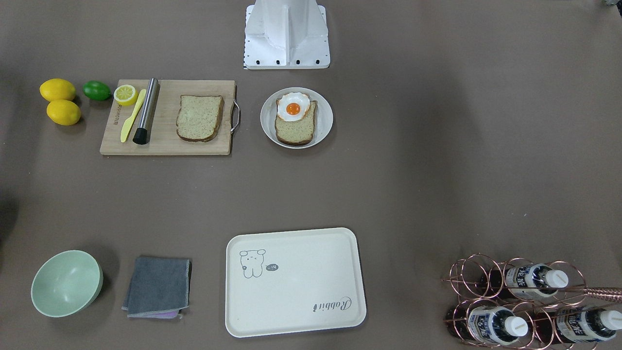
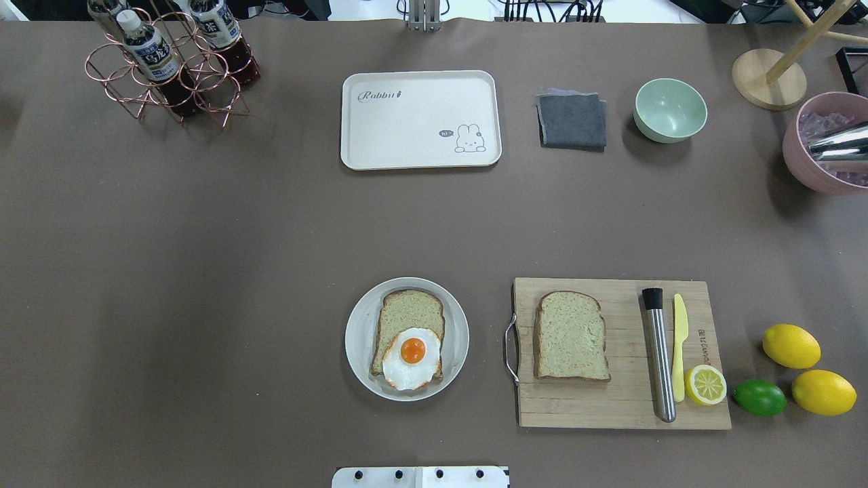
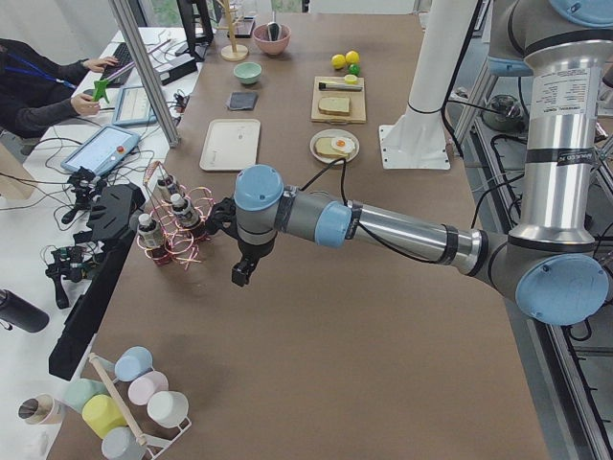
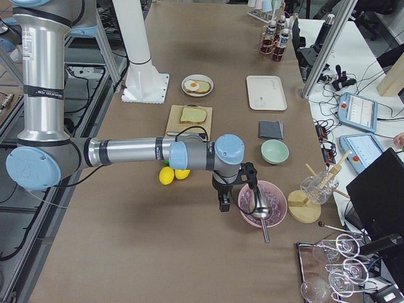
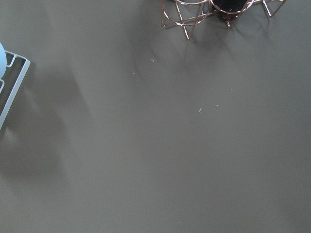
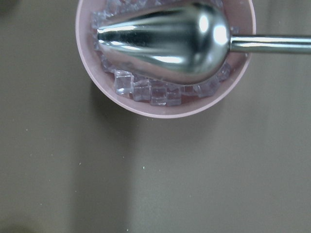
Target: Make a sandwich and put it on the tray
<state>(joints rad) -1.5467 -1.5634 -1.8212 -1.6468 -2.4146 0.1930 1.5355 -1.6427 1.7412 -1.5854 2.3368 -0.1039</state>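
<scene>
One slice of speckled brown bread lies on a round white plate with a fried egg on its near end. A second slice lies on the wooden cutting board. The cream tray with the cartoon sits empty at the far middle of the table. My left gripper hangs over bare table beside the bottle rack, far from the bread. My right gripper hangs beside the pink bowl. I cannot tell whether either gripper is open or shut.
A copper rack with bottles stands far left. A grey cloth, a green bowl and a pink bowl of ice with a metal scoop stand far right. A steel muddler, a yellow knife, a lemon half, a lime and lemons lie at the board's right.
</scene>
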